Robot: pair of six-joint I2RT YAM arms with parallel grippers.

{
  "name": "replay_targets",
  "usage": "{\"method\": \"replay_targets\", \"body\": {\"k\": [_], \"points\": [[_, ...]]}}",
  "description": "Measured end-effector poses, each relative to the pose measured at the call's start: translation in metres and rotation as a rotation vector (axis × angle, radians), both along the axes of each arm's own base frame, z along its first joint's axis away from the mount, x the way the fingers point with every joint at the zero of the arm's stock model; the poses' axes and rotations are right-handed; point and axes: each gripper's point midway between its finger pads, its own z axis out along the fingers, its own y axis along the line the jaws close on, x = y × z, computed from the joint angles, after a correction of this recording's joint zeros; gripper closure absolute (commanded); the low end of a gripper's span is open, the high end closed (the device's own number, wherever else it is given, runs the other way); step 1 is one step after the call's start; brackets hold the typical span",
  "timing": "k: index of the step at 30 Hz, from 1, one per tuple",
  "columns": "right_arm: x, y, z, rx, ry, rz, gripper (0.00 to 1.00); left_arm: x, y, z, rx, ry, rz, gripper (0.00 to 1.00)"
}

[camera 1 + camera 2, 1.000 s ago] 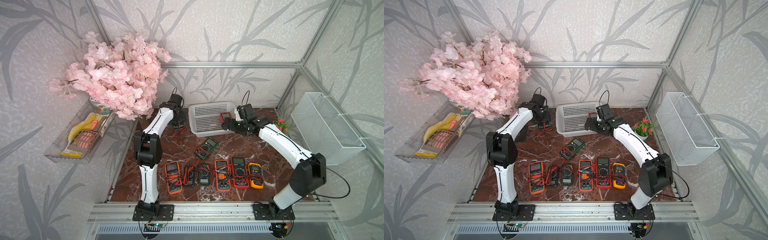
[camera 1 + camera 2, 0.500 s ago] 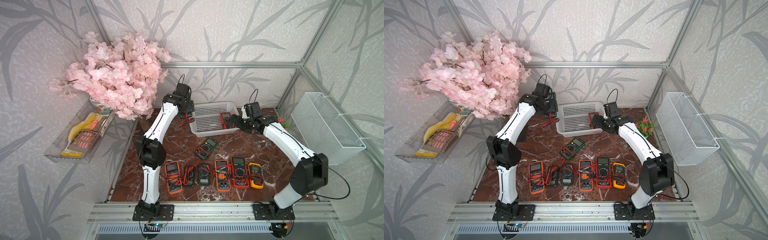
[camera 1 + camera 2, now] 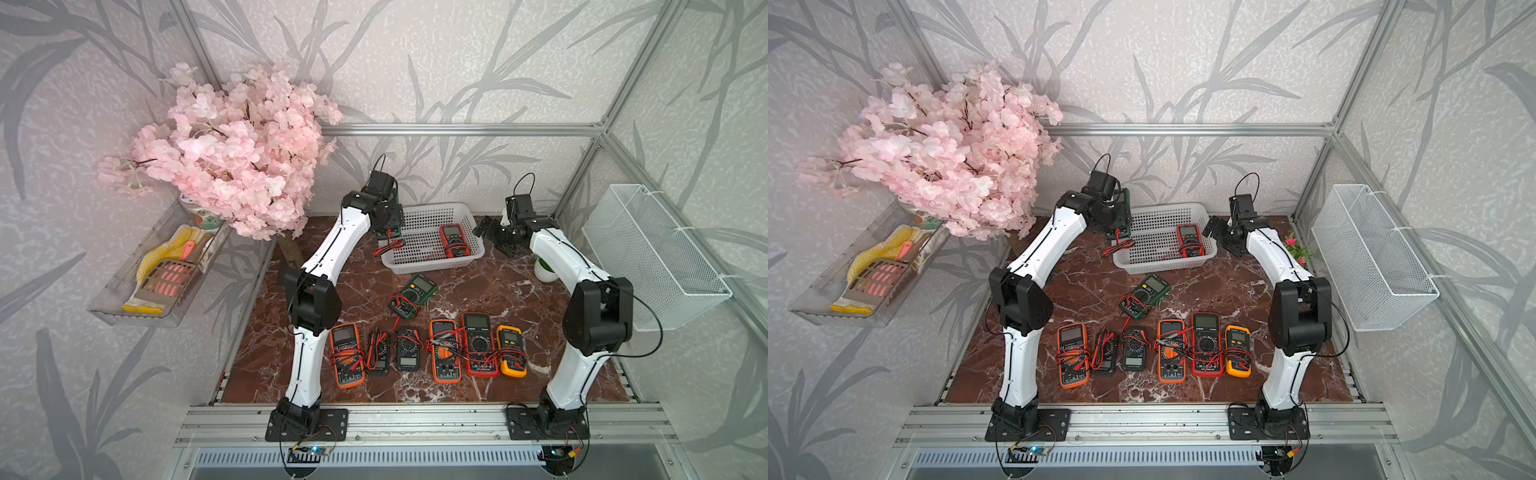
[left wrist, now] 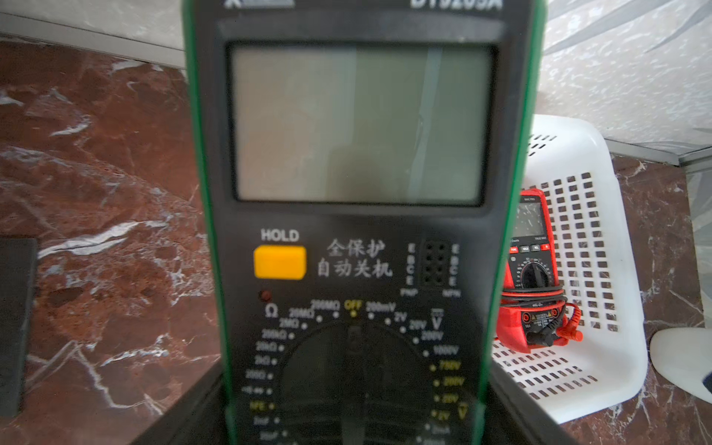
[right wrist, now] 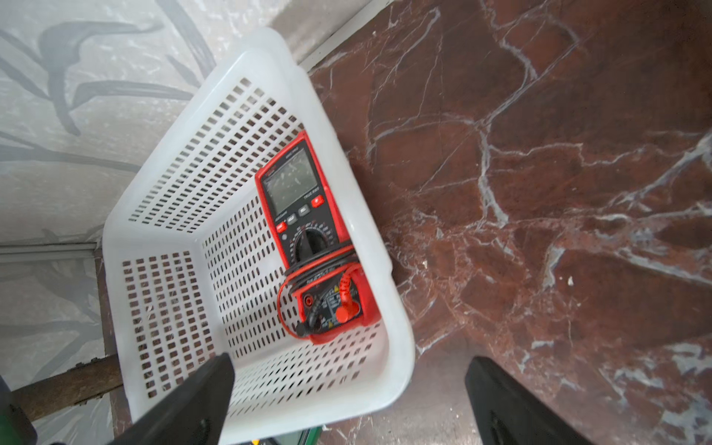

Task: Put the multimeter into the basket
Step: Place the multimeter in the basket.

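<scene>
One red multimeter (image 3: 454,240) in basket (image 3: 432,266) | left end effector (image 4: 354,420) holds green multimeter (image 4: 362,231)

The basket (image 5: 308,404) is smooth white plastic with a faint gloss, pierced in a grid. The table (image 3: 478,286) looks like polished red-brown marble with white veins. The green multimeter (image 4: 358,250) has a matt black plastic face and a glassy grey screen. The red multimeter (image 5: 304,215), at the basket's three o'clock, is glossy plastic. The frame (image 3: 457,129) is brushed metal. The wire basket (image 3: 648,257), at three o'clock, is white-coated mesh.
</scene>
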Motion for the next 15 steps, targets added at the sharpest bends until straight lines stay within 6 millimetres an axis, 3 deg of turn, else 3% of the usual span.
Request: {"method": "replay_targets", "body": {"k": [7,15], "points": [[0.031,0.004,-0.025,0.062,0.031,-0.006,0.01,0.016,-0.036,-0.011,-0.066,-0.021,-0.024,0.60],[0.043,0.028,-0.046,0.126,0.068,0.043,0.01,0.034,-0.065,-0.033,-0.136,-0.031,-0.020,0.59]]}}
